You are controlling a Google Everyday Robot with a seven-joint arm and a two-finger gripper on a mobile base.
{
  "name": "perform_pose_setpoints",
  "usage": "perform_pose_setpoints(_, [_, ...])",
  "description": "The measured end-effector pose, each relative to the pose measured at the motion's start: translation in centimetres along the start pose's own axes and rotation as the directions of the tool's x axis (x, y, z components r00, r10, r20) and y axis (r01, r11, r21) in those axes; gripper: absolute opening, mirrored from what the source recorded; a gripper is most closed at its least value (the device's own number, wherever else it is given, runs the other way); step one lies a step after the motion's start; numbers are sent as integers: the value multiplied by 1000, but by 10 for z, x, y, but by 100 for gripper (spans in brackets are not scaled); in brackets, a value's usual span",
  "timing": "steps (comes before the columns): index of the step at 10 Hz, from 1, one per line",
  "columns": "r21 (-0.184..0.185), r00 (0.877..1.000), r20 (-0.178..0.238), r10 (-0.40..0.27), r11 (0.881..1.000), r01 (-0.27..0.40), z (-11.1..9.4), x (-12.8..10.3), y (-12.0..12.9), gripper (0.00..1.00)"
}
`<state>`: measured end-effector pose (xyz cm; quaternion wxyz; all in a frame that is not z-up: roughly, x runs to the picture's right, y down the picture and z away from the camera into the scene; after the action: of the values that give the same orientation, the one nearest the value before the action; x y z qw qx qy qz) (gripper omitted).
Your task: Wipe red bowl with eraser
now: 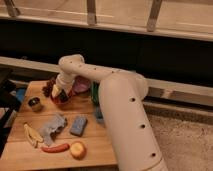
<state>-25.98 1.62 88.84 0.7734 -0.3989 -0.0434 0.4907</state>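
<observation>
The red bowl (64,101) sits on the wooden table (100,145) at its back left, mostly covered by the gripper. My gripper (60,95) hangs at the end of the white arm (115,100), pointing down into or just over the bowl. A small pale yellowish piece (56,91) shows at the gripper's end. I cannot tell whether it is the eraser.
Purple grapes (48,87) and a metal cup (34,104) lie left of the bowl. A dark pink plate (82,84) and a green object (95,93) lie to its right. In front are a grey cloth (52,127), a blue sponge (78,125), a banana (32,134), a red chili (55,147) and an orange fruit (77,149).
</observation>
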Motion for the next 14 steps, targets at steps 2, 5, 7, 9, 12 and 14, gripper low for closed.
perform_pose_setpoints(2, [-8,1000,-11,3,1000,-3,3,5,-2,60])
perform_pose_setpoints(5, [-20,1000,-24,11,1000,-11,8,12,-3,60])
perform_pose_setpoints(7, [-24,1000,-27,14,1000,-15,10,14,-4,53])
perform_pose_setpoints(9, [-26,999,-31,12,1000,-13,11,15,-4,33])
perform_pose_setpoints(12, [-32,999,-34,10,999,-11,14,16,-2,5])
perform_pose_setpoints(14, [-36,999,-33,9,999,-11,15,16,-1,0])
